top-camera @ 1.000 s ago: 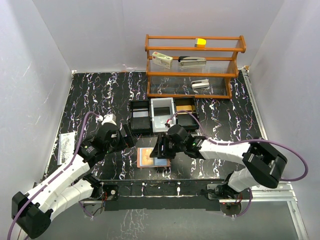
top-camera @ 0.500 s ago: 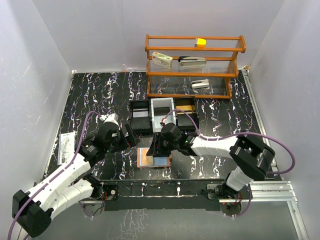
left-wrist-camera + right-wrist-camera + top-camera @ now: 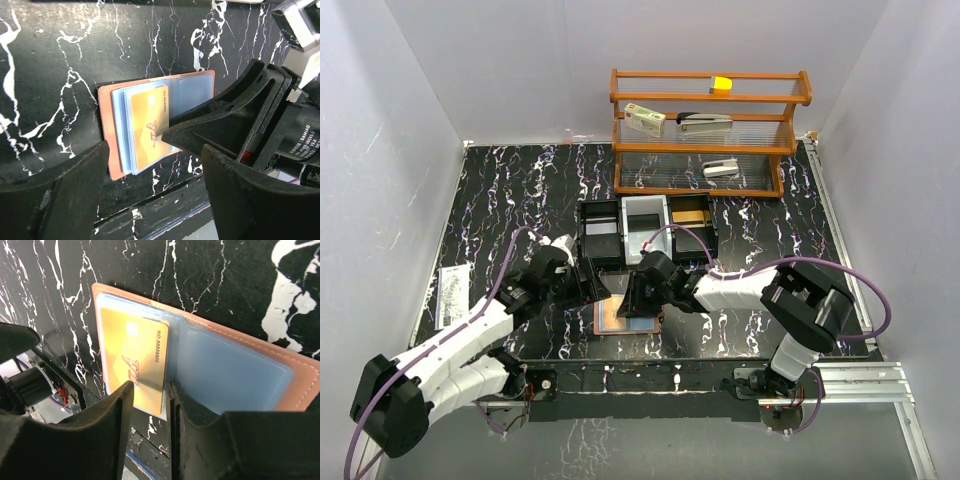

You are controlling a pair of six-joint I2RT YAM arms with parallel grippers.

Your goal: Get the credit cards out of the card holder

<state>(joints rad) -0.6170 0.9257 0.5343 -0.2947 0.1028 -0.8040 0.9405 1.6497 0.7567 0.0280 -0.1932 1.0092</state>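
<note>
Top of the stack: yellow card (image 3: 134, 357), in the left half of the open holder (image 3: 302, 385), with blue plastic pockets showing around it. The holder lies flat, lower centre of the top view, close to the lower edge of the worktop (image 3: 520, 200).

Right tool (image 3: 150, 386): fingers nearly together with a slim gap, tips over the card's lower right corner. Nothing pinched. Touching or just above, can't tell. Left tool (image 3: 155, 150): spread wide, empty, hanging by the holder's upper left corner, and not pressing it as far as I can see.

Risks, imo:
- Nothing pins the holder. If the right tool drags the card, friction may pull the whole holder along and the card won't leave its pocket.
- Drag direction matters. The worktop edge is just below the holder in both wrist views, so the card or holder could slip off into the gap.
- Thin flat card and a narrow gap mean the tips may skate over the plastic w/o grip, or push it deeper in.
- Any other cards could ride out with the yellow one and fan out.
- The tools are v. close together. If the left closes in to pin the holder, the fingers could clash.
</note>
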